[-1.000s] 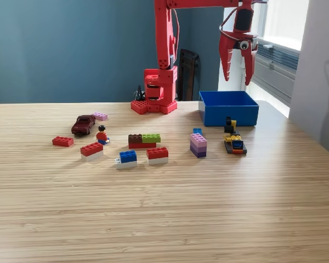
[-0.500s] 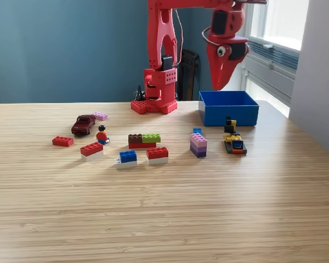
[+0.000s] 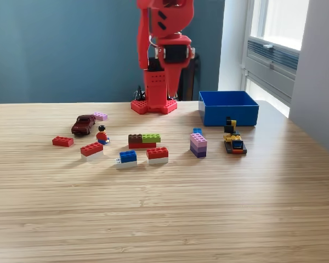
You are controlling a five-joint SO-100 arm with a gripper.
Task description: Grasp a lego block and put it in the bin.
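Looking through the exterior view, the only one I have: my red arm is folded up at the back of the worktop (image 3: 164, 219), claw (image 3: 165, 94) pointing down in front of its own base and well above the wood. Claw state: cannot tell, the fingers blur into the red base behind them; nothing visibly held.

The bin (image 3: 228, 108) sits at the back on the exterior view's right, blue, open-topped; I can't see inside from this angle.

Blocks are scattered mid-worktop. Nearest the arm's line: a brown-green-red stack (image 3: 143, 141), with a red-on-white block (image 3: 157, 155) and a blue-on-white block (image 3: 126, 159) just in front of it. Purple stack (image 3: 198, 145) sits closer to the bin. Further to the view's left: red-white block (image 3: 92, 150), flat red brick (image 3: 62, 141), minifigure (image 3: 102, 135), dark red toy car (image 3: 83, 124), small pink plate (image 3: 100, 116). A yellow-black vehicle (image 3: 233, 139) sits just in front of the bin.

Risks as I judge them: the middle blocks are crowded, so a descent could nudge neighbours or pinch two. Stacks may split. The carry path could clip the bin wall or the yellow-black vehicle.
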